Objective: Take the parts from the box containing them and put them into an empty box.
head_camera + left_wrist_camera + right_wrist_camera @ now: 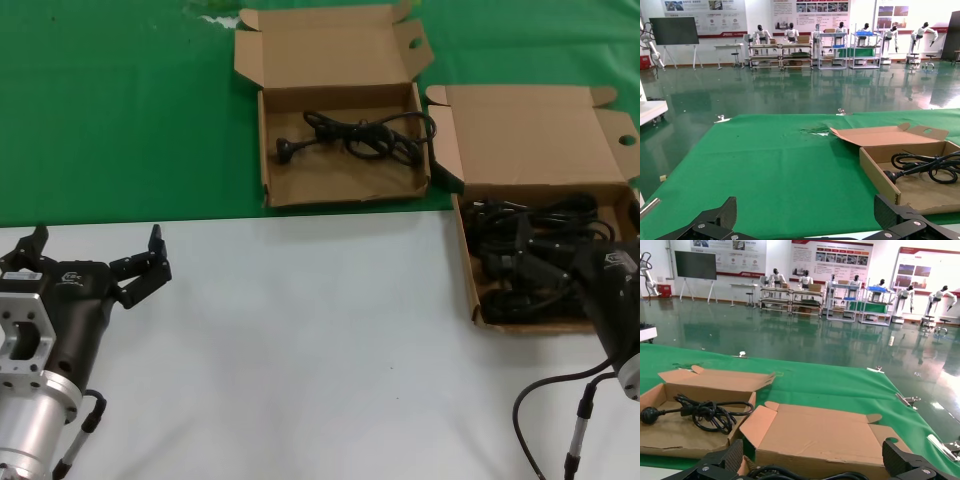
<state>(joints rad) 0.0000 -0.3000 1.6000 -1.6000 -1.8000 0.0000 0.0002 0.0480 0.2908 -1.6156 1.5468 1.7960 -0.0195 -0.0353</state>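
Nearest me, my left gripper [95, 262] hovers spread wide, empty, over the smooth white surface [300, 340]. My right gripper [520, 270] hovers above glossy black parts [530, 235] inside their cardboard box [466, 260]; open and empty.

One coiled cord [705, 412] in box [660, 432]

Wider cardboard box [478, 300], lid open and propped back, sits at right on white surface; holds a tangled pile of black power cords [530, 250]. Squarer box [340, 190], lid open, on green cloth further back; one coiled cord [360, 135] inside.
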